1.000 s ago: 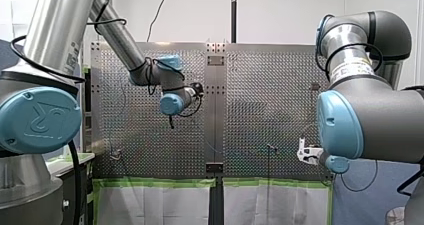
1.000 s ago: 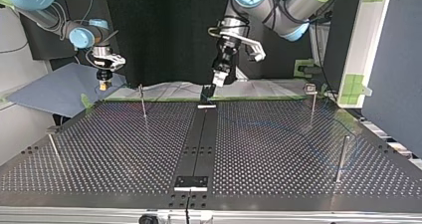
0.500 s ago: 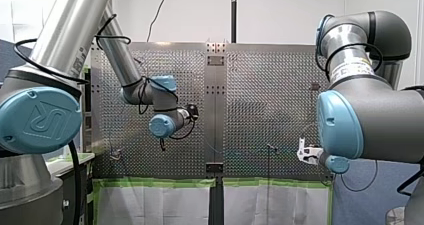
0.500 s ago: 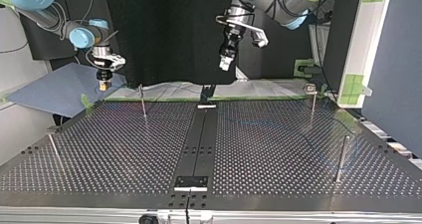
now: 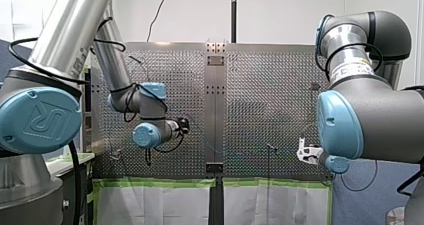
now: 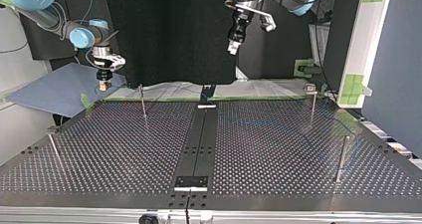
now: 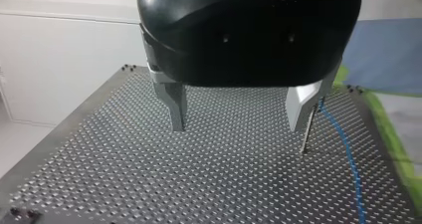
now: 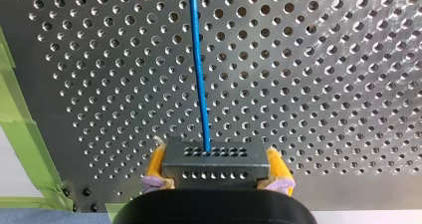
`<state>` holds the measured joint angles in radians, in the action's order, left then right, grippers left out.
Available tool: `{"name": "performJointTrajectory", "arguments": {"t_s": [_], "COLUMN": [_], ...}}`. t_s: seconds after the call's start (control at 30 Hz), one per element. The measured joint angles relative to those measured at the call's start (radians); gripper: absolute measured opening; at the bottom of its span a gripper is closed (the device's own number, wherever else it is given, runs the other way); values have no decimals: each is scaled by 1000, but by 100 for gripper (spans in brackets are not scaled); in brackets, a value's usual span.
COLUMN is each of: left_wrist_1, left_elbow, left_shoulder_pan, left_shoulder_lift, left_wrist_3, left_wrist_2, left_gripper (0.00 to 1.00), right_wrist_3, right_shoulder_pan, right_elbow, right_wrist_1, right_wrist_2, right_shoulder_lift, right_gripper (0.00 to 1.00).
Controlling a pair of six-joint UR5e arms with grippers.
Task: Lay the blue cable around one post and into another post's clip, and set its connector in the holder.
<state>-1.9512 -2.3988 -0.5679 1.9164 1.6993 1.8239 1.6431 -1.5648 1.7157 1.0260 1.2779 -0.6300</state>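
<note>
While my right gripper (image 8: 214, 154) clamps the dark connector (image 8: 219, 167) between its yellow pads (image 8: 154, 167), none of the routing looks done. The blue cable (image 8: 199, 74) runs from it loose over the perforated table (image 8: 323, 84). In the left wrist view it passes just beside a thin post (image 7: 307, 132) without visibly wrapping it. My left gripper (image 7: 238, 117) hangs well above the table, pointing down, its fingers spread wide and empty.
</note>
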Motion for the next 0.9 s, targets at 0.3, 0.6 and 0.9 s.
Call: {"name": "performJointTrajectory", "arguments": {"t_s": [0.3,0.6,0.9], "left_wrist_1": [6,11,5], "left_elbow": [-73,-40,-17], "left_shoulder_pan": [0,0,0], "left_shoulder_lift": [0,0,0], "left_wrist_3": [0,37,61], "left_wrist_2": [2,-17,-19], "left_gripper": [100,100,100], "right_wrist_3": [2,2,2], "right_shoulder_pan": [4,1,2], "right_elbow": [0,0,0], "right_wrist_1": [1,1,0], "right_wrist_2": [0,0,2], "right_shoulder_lift": [0,0,0], "right_gripper": [0,0,0]}}
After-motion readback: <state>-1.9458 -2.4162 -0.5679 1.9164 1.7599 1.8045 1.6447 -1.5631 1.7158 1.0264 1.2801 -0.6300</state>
